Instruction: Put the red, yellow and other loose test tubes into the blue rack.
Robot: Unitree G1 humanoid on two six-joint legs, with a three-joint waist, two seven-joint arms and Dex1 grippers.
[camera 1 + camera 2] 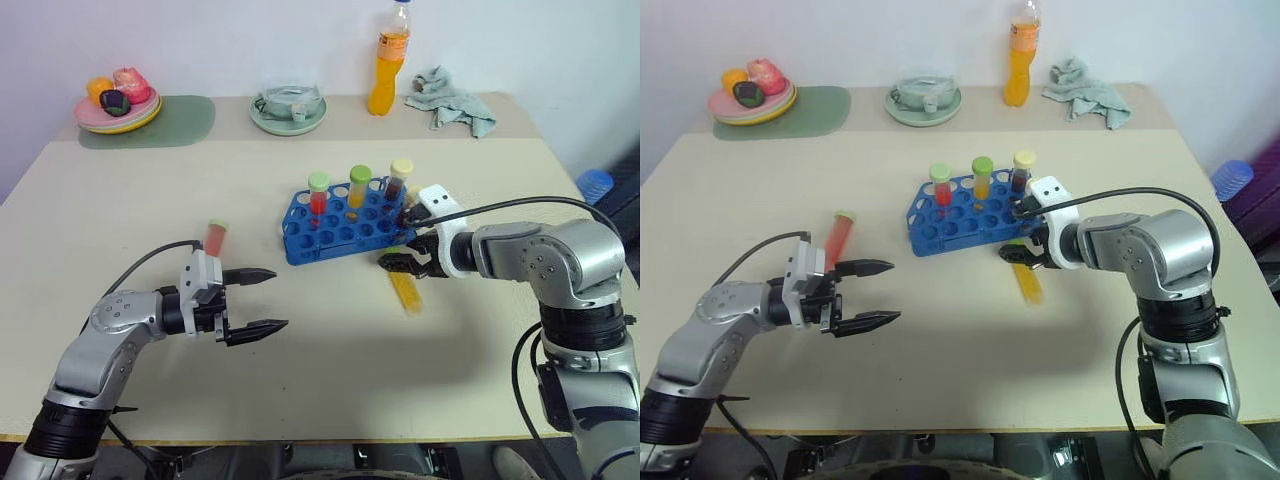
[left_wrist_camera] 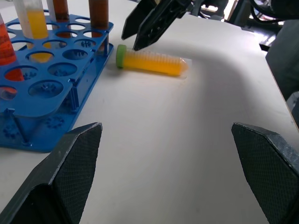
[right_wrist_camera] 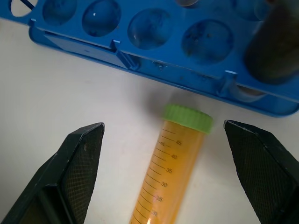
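Yellow tube (image 3: pixel 169 173) between the right jaws: lower end cut off by the frame edge in the right wrist view, so its tip isn't seen. Blue rack (image 3: pixel 154 44) just past those jaws is cropped too, only its near rows show. Dark tube (image 3: pixel 273 46) in the rack is blurred, contents unreadable. In the left wrist view, the racked tubes (image 2: pixel 32 18) beyond the left jaws lose their caps to the frame edge. Red tube (image 1: pixel 214 238) behind the left jaws: partly hidden by the wrist.

Yellow tube (image 1: pixel 405 291) lies flat just beside blue rack (image 1: pixel 340 225)
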